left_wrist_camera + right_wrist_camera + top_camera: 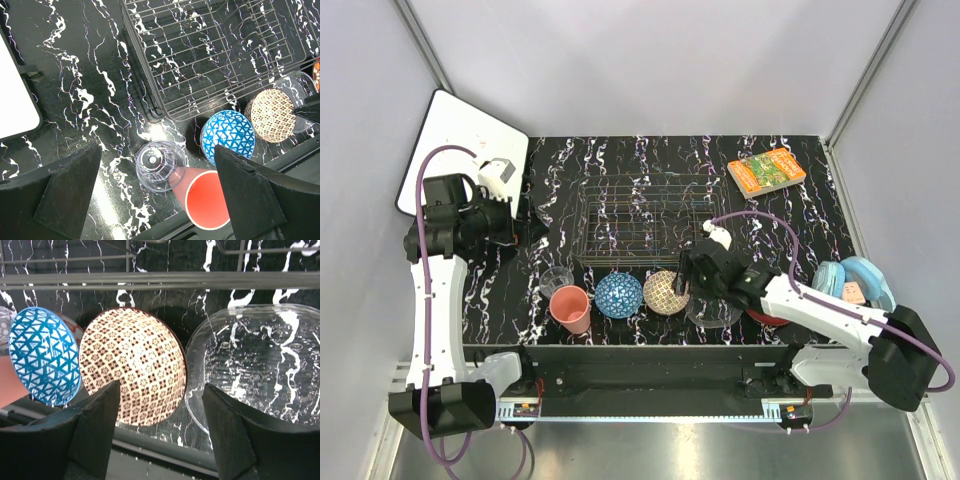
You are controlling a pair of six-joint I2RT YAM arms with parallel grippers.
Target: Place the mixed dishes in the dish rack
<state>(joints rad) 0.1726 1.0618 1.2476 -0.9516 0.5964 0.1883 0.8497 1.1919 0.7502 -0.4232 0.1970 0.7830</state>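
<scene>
Right gripper [160,392] hangs open and empty over the tan bowl [132,365]: straddle its edge squarely, pinch firmly, then lift far into the rack [640,215]. Left gripper [157,152] gapes wide, empty.

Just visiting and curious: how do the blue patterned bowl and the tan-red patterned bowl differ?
The blue patterned bowl shows white triangles on blue; the tan-red patterned bowl has small red-brown squares on tan. The blue one sits beside the pink cup, the tan-red one beside the clear glass plate. The open right gripper hovers at the tan-red bowl, not the blue. Both lie open side up in front of the dish rack.
</scene>
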